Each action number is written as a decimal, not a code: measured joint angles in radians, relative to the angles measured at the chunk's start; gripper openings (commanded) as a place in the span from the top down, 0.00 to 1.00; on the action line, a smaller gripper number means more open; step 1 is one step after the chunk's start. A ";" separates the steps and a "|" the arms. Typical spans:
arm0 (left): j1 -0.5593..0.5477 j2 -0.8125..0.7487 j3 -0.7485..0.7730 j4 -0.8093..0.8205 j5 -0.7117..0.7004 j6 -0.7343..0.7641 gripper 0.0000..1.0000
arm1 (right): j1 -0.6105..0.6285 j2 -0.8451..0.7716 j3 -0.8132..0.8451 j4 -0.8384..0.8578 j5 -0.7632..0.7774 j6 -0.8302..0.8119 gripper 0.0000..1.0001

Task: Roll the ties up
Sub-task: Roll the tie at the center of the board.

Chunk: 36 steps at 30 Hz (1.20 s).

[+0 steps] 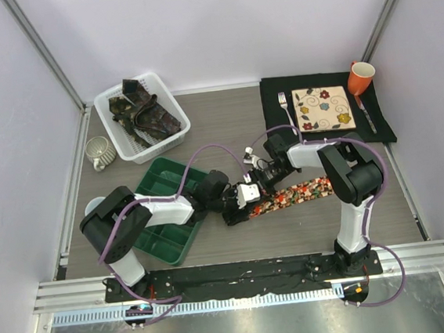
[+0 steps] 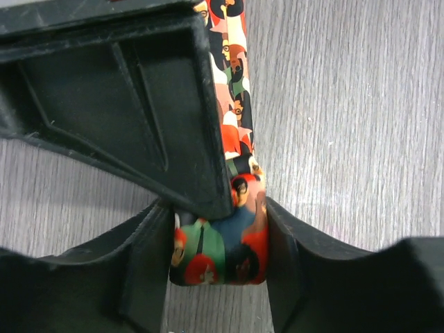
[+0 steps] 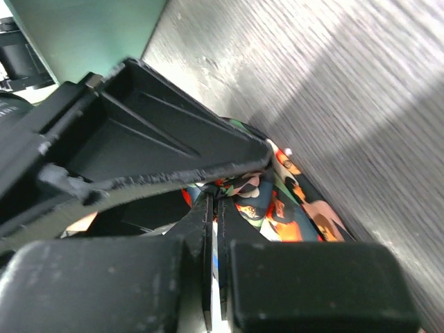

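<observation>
Your left gripper [image 2: 219,239] was opening with the rolled end of the red floral tie [image 2: 234,104] between its fingers. Your right gripper [image 3: 214,232], just ahead, was almost closed, its hold unclear.

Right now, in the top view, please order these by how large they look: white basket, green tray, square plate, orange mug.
1. green tray and white basket: about alike, and the tray is partly hidden, so I leave them unranked.
2. square plate
3. orange mug
</observation>
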 measured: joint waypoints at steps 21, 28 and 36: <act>0.007 0.019 0.013 0.021 0.008 -0.061 0.32 | -0.080 0.041 0.013 -0.124 0.066 -0.031 0.99; 0.006 0.090 0.066 0.082 0.014 -0.129 0.68 | -0.092 0.050 0.023 -0.130 0.075 -0.008 0.99; 0.006 0.081 0.048 0.097 0.009 -0.089 0.81 | -0.170 0.044 0.032 -0.175 0.097 -0.018 0.78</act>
